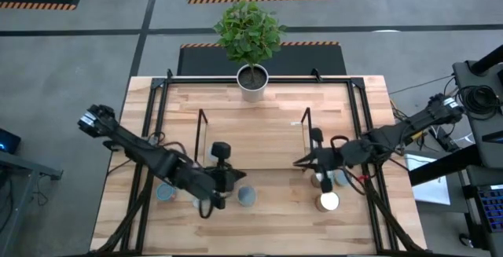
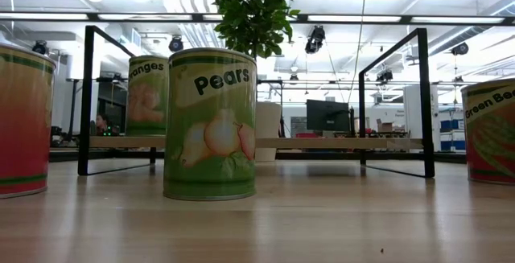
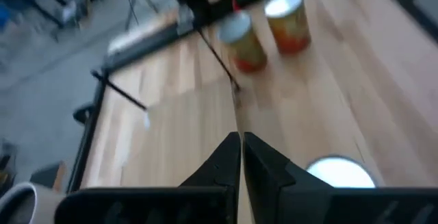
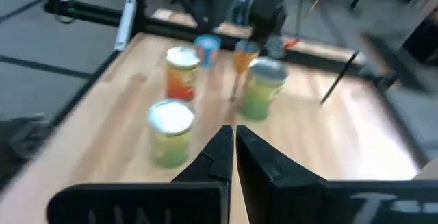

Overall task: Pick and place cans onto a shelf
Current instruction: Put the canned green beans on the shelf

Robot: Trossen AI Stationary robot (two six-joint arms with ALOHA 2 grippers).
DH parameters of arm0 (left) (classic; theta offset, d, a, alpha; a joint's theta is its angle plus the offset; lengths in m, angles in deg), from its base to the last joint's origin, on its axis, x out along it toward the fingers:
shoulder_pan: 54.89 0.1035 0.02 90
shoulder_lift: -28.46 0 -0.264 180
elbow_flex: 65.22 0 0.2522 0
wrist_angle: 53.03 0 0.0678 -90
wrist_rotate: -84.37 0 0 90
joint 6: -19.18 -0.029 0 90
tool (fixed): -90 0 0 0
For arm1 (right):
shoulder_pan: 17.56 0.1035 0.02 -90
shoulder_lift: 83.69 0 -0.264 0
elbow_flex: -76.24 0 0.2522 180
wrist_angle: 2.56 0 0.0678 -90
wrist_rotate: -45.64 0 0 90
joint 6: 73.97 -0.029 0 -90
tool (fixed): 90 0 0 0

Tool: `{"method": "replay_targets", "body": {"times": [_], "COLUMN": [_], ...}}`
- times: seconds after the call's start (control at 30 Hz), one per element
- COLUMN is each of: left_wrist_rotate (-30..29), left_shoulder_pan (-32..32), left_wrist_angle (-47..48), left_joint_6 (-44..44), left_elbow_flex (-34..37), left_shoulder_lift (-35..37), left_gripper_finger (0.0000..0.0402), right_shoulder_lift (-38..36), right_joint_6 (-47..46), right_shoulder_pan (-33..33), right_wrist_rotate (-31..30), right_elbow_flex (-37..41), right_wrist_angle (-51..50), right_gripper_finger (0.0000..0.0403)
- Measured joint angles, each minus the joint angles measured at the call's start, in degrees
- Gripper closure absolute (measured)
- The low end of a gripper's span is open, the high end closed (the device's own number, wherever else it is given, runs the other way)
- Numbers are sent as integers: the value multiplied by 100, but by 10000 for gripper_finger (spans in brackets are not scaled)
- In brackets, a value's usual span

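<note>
The shelf (image 1: pixel 253 141), a light wood board between thin black wire end frames, stands mid-table; its board also shows in the low view (image 2: pixel 257 143). Three cans (image 1: pixel 203 203) stand near the table's front left and three more (image 1: pixel 328 202) near the front right. My left gripper (image 1: pixel 234 177) is shut and empty above the left group, by the shelf's front left corner; its wrist view (image 3: pixel 241 148) shows a white-topped can (image 3: pixel 339 172) beside it. My right gripper (image 1: pixel 299 163) is shut and empty by the shelf's front right corner, left of the right cans; it also shows in its wrist view (image 4: pixel 233 142).
A white plant pot (image 1: pixel 252 80) with a green plant stands at the table's far edge. A black frame (image 1: pixel 157 115) borders the table. In the low view a Pears can (image 2: pixel 211 122) stands close, with other cans to either side.
</note>
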Motion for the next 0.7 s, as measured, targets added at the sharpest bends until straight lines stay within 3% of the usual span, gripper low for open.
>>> {"method": "replay_targets", "body": {"times": [0.27, 0.47, 0.7], "left_wrist_rotate": [-66, -70, -70], "left_shoulder_pan": [105, 105, 107], "left_wrist_angle": [-1540, -1745, -1756], "left_joint_6": [-338, -322, -456], "left_elbow_flex": [1219, 1479, 1433], "left_shoulder_lift": [1242, 1681, 1860], "left_gripper_finger": [400, 400, 400], "right_shoulder_lift": [65, 226, 812], "right_joint_6": [-2053, -3823, -6086], "right_shoulder_pan": [547, 662, 660], "right_wrist_rotate": [-2, 37, 1056], "right_elbow_flex": [-777, -1020, -1455], "right_wrist_angle": [-1814, -3047, -5067], "right_gripper_finger": [394, 394, 394]}}
